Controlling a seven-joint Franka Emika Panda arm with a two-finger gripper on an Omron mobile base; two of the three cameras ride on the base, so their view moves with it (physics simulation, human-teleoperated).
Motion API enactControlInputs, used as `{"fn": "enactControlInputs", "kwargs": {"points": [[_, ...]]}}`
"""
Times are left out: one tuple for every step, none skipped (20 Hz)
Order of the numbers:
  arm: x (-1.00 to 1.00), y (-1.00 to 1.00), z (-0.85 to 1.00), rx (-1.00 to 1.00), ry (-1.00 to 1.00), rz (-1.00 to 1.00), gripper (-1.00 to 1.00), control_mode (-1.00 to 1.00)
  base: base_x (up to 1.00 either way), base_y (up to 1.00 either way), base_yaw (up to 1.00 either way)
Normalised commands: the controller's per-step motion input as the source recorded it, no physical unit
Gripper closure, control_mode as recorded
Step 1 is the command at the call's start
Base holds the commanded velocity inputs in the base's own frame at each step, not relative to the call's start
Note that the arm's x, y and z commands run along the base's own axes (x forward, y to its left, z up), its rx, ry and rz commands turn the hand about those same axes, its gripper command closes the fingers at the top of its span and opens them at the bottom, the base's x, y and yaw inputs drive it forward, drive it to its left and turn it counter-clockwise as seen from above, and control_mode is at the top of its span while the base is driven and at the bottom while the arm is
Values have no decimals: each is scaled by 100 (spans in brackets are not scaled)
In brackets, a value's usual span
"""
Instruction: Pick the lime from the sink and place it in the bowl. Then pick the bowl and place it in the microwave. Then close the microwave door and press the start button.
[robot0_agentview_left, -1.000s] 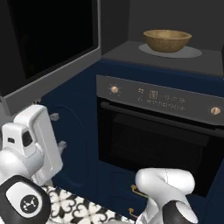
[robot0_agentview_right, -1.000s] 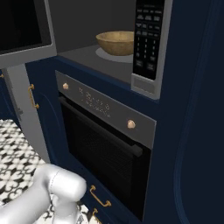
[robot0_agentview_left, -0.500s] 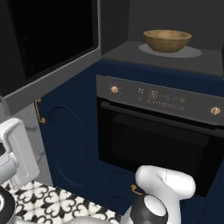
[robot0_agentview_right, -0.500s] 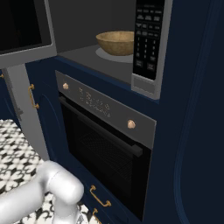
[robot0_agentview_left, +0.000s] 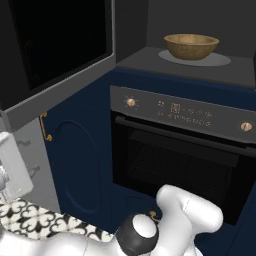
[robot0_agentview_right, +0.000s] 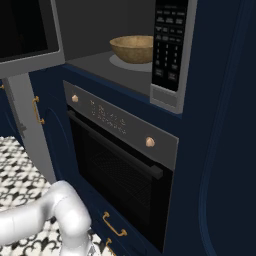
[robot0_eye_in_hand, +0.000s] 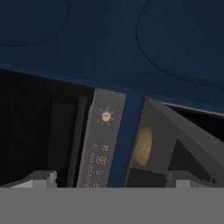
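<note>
Bowl (robot0_agentview_left: 191, 46) inside microwave (robot0_agentview_right: 172, 50), well apart from claw; claw open and empty.

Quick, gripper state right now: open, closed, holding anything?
Gripper: open, holding nothing; the gap between its tips is empty. The bowl sits inside the microwave.

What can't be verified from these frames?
- Lime: the bowl wall hides its inside in both base views, so whether the fruit is in it is unknown.
- Microwave keypad: labels too small, start button unidentifiable.
- Microwave door: cut off by the frame edge.
</note>
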Motion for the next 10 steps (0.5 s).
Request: {"fn": "enactControlInputs", "kwargs": {"points": [[54, 0, 0, 0, 0, -18, -100, -100, 0, 0, 0], [49, 0, 11, 0, 0, -16, -100, -100, 0, 0, 0], [51, 0, 5, 0, 2, -19, -100, -100, 0, 0, 0], [54, 0, 0, 0, 4, -20, -100, -100, 0, 0, 0], [54, 0, 0, 0, 6, -20, -100, -100, 0, 0, 0], [51, 0, 0, -1, 4, -21, -100, -100, 0, 0, 0], [35, 0, 0, -3, 0, -21, -100, -100, 0, 0, 0], [21, 0, 0, -2, 0, -21, -100, -100, 0, 0, 0], [31, 0, 0, -2, 2, -22, -100, -100, 0, 0, 0], [31, 0, 0, -3, 2, -25, -100, -100, 0, 0, 0]]}}
